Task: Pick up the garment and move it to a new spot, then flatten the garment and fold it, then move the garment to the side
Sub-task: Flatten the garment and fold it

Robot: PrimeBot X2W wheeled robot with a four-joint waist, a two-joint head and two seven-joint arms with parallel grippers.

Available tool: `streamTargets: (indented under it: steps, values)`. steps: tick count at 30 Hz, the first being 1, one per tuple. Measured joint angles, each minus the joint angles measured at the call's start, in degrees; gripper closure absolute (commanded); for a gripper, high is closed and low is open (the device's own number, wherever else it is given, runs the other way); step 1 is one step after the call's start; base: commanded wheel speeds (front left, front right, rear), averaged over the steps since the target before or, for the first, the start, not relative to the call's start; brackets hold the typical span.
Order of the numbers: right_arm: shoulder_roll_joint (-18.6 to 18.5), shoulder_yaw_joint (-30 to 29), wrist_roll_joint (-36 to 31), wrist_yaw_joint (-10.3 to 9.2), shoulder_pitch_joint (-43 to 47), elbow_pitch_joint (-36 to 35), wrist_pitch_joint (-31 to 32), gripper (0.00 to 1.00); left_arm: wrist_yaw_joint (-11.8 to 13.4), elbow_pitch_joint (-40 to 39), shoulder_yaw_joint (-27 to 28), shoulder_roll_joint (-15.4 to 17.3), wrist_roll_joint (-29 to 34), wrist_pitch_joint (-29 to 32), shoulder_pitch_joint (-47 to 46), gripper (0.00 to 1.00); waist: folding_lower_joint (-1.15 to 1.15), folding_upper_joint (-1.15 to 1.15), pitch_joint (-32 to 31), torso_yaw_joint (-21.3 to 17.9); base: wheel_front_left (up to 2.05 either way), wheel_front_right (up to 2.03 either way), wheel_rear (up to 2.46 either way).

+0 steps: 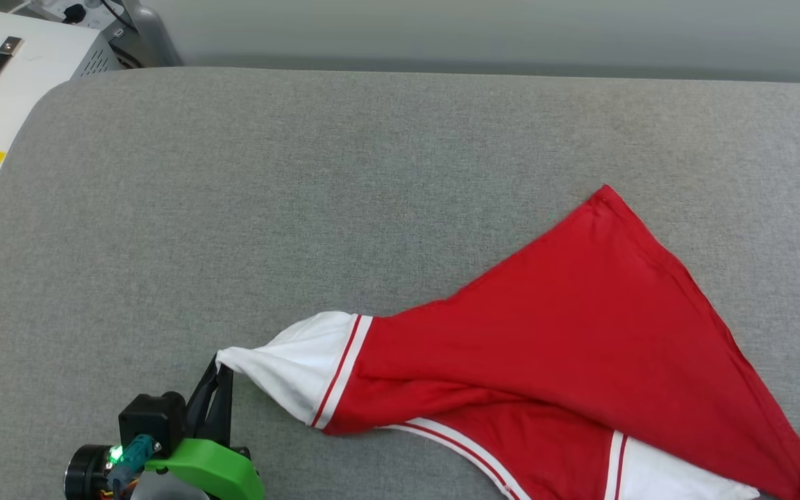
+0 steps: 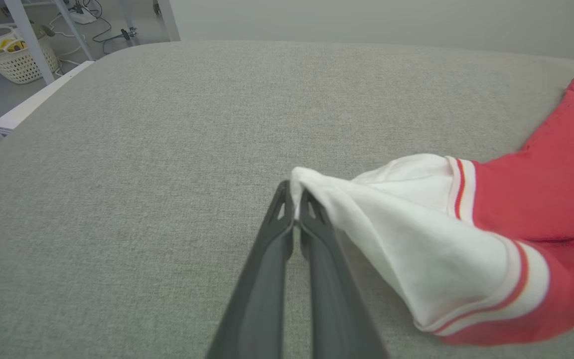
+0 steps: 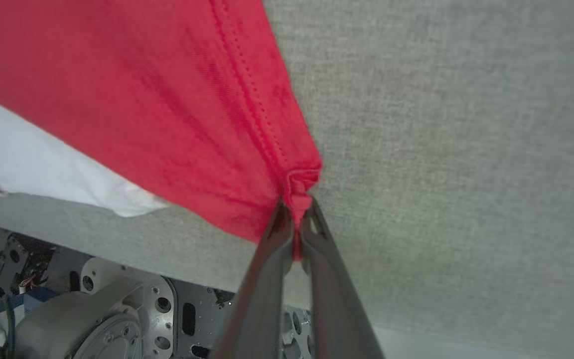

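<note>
Left of garment (image 1: 567, 333), wide grey cushion (image 1: 303, 173)

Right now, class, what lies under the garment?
The garment lies over the grey padded surface, visible beside it. The left pincer grips a white sleeve tip, the right pincer a red corner. Whatever lies beneath the cloth itself is covered.

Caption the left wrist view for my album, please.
Left gripper shut on the garment by its white sleeve, gray surface beneath.
</note>
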Motion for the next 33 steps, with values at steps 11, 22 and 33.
streamTargets:
  steps: [11, 22, 33]
  values:
    - [6.49, -12.79, -5.23, 0.01, 1.13, -6.19, -2.26, 0.00, 0.79, -1.09, -0.56, 0.08, 0.00, 0.54, 0.03, 1.00, 0.00, 0.00, -0.47, -0.33, 0.00, 0.00, 0.00]
    - [4.57, -12.15, -10.11, 0.00, -19.24, -15.64, 3.59, 0.00, 1.07, -3.32, -2.10, -0.23, 0.54, 1.12, -1.99, 1.00, 0.00, 0.00, 2.53, 1.53, 0.00, 0.00, 0.00]
    - [5.43, 8.96, -13.10, 0.00, -45.14, -2.00, 19.01, 0.00, -0.16, -3.15, -4.85, -2.52, 1.74, 1.02, -9.05, 1.00, 0.00, 0.00, 7.80, 5.39, 0.00, 0.00, 0.00]
